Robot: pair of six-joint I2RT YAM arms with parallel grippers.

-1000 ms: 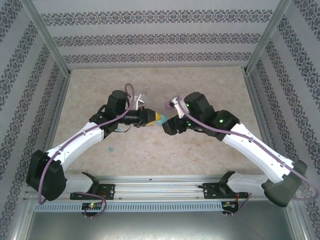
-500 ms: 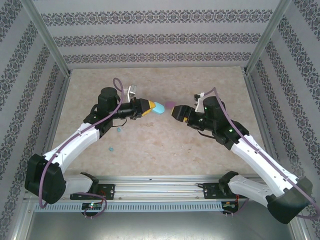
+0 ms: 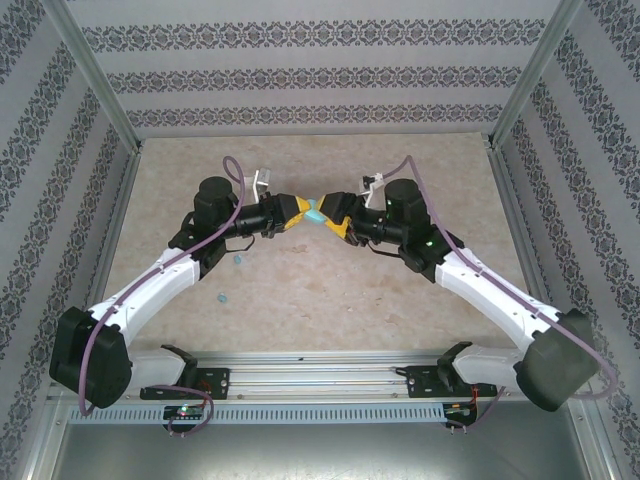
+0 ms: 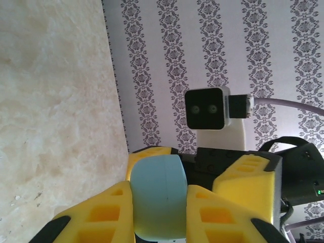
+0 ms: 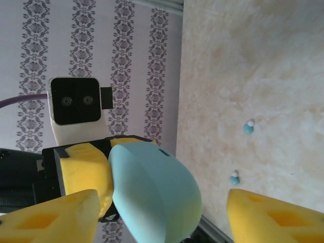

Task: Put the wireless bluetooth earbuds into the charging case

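The charging case [image 4: 157, 195], a turquoise oval with its lid seam closed, is held in the air over the table's middle with my left gripper [image 4: 159, 202] shut on it. In the top view the case [image 3: 314, 212] sits between the left gripper [image 3: 303, 210] and the right gripper [image 3: 330, 216], which meet nose to nose. My right gripper [image 5: 162, 215] is open, its yellow fingers [image 5: 273, 217] straddling the case [image 5: 152, 192] with a gap on one side. Two tiny teal earbuds [image 5: 249, 126] [image 5: 235, 178] with white tips lie on the table, also seen as specks [image 3: 238, 259] [image 3: 222, 297] beside the left arm.
The beige table [image 3: 330, 300] is walled by patterned panels [image 3: 320, 80] and metal posts. The right wrist's camera block [image 4: 210, 109] faces the left wrist view. The arms' bases stand on the rail [image 3: 320, 375] at the near edge.
The right arm has swung in from the right, and its open jaws now surround the case. The left gripper has kept hold of the case and stayed nearly still over the last half second.
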